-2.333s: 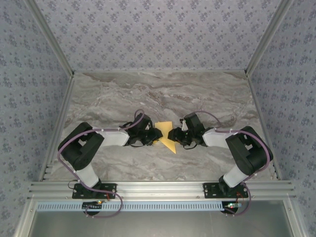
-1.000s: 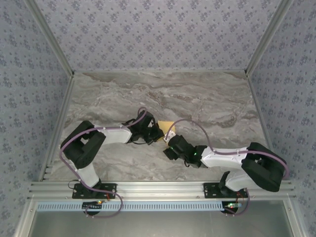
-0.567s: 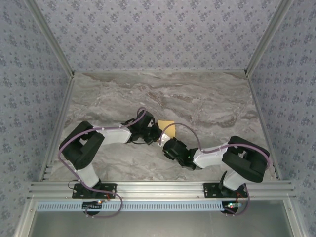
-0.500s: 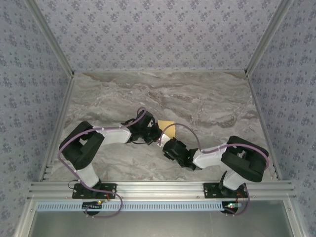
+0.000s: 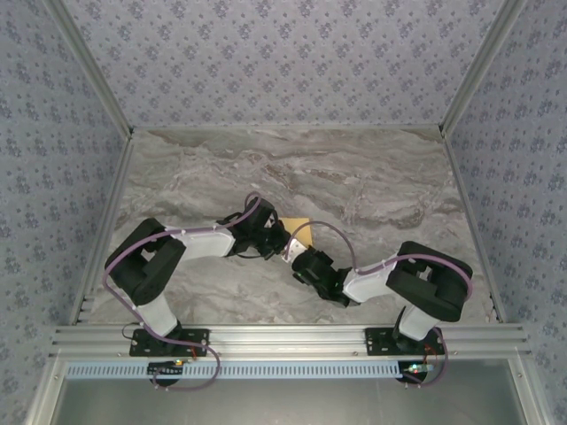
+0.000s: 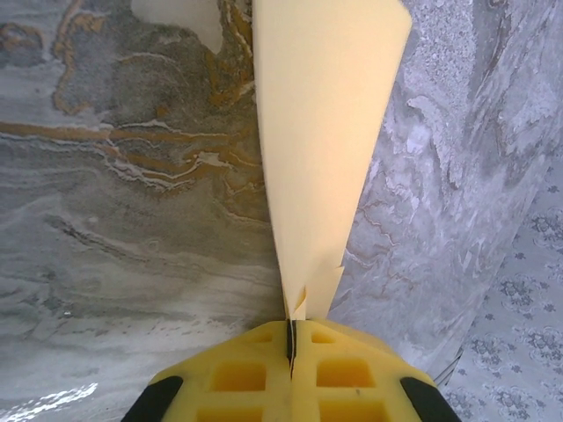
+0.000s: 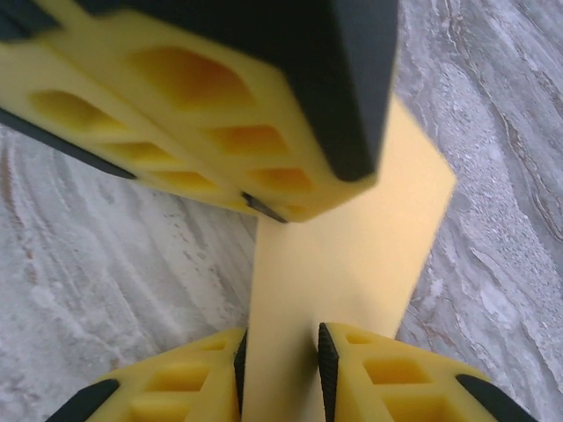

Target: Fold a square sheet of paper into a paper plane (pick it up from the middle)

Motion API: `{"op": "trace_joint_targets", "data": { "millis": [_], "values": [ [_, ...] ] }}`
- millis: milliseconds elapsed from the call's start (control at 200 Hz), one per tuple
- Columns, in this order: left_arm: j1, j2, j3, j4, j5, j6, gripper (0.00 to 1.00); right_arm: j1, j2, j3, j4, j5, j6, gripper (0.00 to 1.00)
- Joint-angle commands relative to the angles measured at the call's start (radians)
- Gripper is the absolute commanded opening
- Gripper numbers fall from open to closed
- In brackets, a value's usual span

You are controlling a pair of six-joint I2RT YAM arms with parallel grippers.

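We anchor the folded paper (image 6: pixel 321 132) with the left claw (image 6: pixel 290 332) clamped on its tip; the right claw (image 7: pixel 280 350) straddles it, apart.

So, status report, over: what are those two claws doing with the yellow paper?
Left gripper shut on the tip of the paper. Right gripper straddles it, grip unclear. Grippers crowd each other.

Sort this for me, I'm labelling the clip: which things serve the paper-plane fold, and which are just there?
In the job: folded yellow paper; left gripper, shut on its pointed end; right gripper, jaws apart around the paper.
Just there: marble table top; patterned walls; metal frame.
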Motion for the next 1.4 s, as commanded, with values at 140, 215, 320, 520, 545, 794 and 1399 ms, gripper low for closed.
{"op": "trace_joint_targets", "data": {
  "millis": [140,215,320,520,545,794,1399],
  "values": [
    [0.019,-0.065,0.013,-0.061,-0.009,0.001,0.17,-0.022,-0.038,-0.029,-0.01,0.007,0.016,0.17],
    [0.039,-0.093,0.004,-0.081,-0.014,0.013,0.22,-0.024,-0.041,-0.029,-0.012,-0.022,0.021,0.14],
    [0.082,-0.143,-0.019,-0.11,-0.02,0.03,0.33,-0.031,-0.045,-0.032,-0.011,-0.068,0.044,0.1],
    [0.17,-0.277,-0.096,-0.148,-0.055,0.066,0.53,-0.071,-0.092,-0.066,0.027,-0.202,0.146,0.06],
    [0.176,-0.293,-0.104,-0.155,-0.063,0.072,0.55,-0.083,-0.101,-0.068,0.027,-0.222,0.166,0.05],
    [0.183,-0.348,-0.185,-0.09,-0.045,0.095,0.63,-0.221,-0.172,-0.103,0.059,-0.514,0.367,0.04],
    [0.04,-0.108,-0.119,0.192,0.041,0.114,0.43,-0.348,-0.195,-0.121,0.017,-0.75,0.544,0.07]
  ]
}}
